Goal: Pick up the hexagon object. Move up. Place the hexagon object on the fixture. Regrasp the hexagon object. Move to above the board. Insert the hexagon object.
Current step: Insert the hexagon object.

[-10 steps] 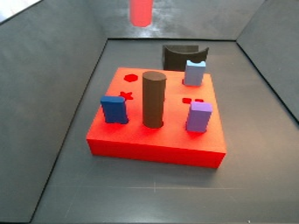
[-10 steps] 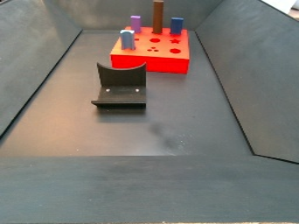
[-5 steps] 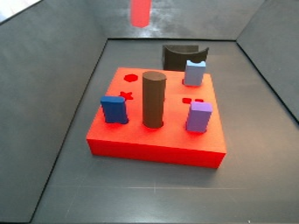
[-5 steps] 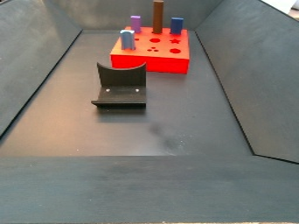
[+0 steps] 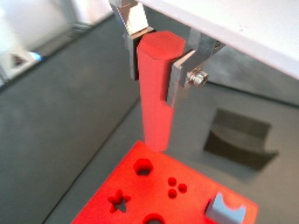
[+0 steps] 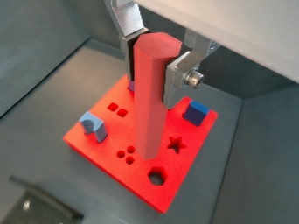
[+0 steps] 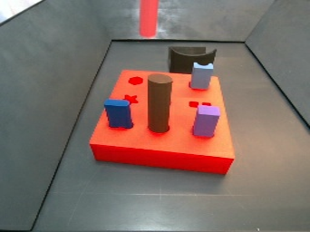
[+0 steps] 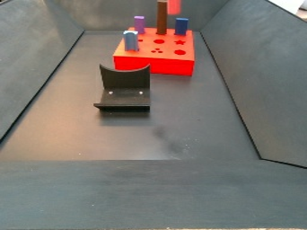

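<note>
In both wrist views my gripper [image 5: 160, 59] [image 6: 158, 59] is shut on the top end of the hexagon object [image 5: 156, 96] [image 6: 151, 101], a long salmon-pink faceted rod that hangs upright. Below it lies the red board [image 5: 152, 191] [image 6: 105, 150], and its lower end hovers over the board's holes without touching. A side view shows only the rod's lower part [image 7: 148, 16] high above the board [image 7: 169, 145]; the gripper is out of that picture. The dark fixture [image 7: 188, 59] [image 8: 124, 88] [image 5: 239, 136] stands on the floor beside the board [image 8: 156, 63].
A tall dark brown peg [image 7: 160, 102], a blue peg [image 7: 118, 112], a purple peg [image 7: 208, 120] and a light-blue peg [image 7: 202, 75] stand upright on the board. Sloping grey walls enclose the floor on all sides.
In the side view the rod's lower end reaches a little further down than before. The board, the pegs and the fixture have not moved.
</note>
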Available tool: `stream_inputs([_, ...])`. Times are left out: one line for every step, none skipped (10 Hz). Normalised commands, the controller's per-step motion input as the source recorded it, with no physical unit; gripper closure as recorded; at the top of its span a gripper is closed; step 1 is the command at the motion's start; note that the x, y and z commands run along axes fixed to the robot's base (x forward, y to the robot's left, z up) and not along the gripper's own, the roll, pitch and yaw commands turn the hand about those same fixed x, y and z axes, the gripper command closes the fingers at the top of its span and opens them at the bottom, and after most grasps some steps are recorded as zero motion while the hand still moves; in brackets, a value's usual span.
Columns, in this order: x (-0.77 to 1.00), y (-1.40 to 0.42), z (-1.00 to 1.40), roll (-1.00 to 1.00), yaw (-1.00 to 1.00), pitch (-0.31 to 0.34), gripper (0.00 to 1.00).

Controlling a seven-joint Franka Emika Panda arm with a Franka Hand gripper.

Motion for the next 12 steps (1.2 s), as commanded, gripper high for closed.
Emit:
stream_inputs([0.00, 0.01, -0.41, -0.14, -0.77, -0.261, 1.00])
stream_inputs([0.00, 0.07, -0.38, -0.27, -0.61, -0.186, 1.00])
stream_inputs([0.00, 0.08, -0.35, -0.33, -0.56, -0.181, 1.00])
stream_inputs([0.00, 0.09, -0.35, -0.33, -0.55, -0.171, 1.00])
stream_inputs([0.00, 0.11, -0.35, -0.34, -0.52, -0.150, 1.00])
stream_inputs([0.00, 0.14, -0.37, -0.34, -0.46, -0.126, 1.00])
stream_inputs([-0.21, 0.06, -0.38, -0.10, -0.26, -0.029, 1.00])
stream_inputs([-0.32, 0.00, -0.36, 0.00, -0.19, 0.043, 1.00])
stream_inputs([-0.26, 0.01, -0.37, 0.00, -0.09, 0.006, 1.00])
stream_inputs([-0.07, 0.00, -0.26, 0.00, 0.00, 0.010, 1.00])
stream_inputs([-0.08, 0.00, -0.30, 0.00, 0.00, 0.003, 1.00])
stream_inputs([-0.16, 0.10, -0.30, -0.01, 0.00, 0.007, 1.00])
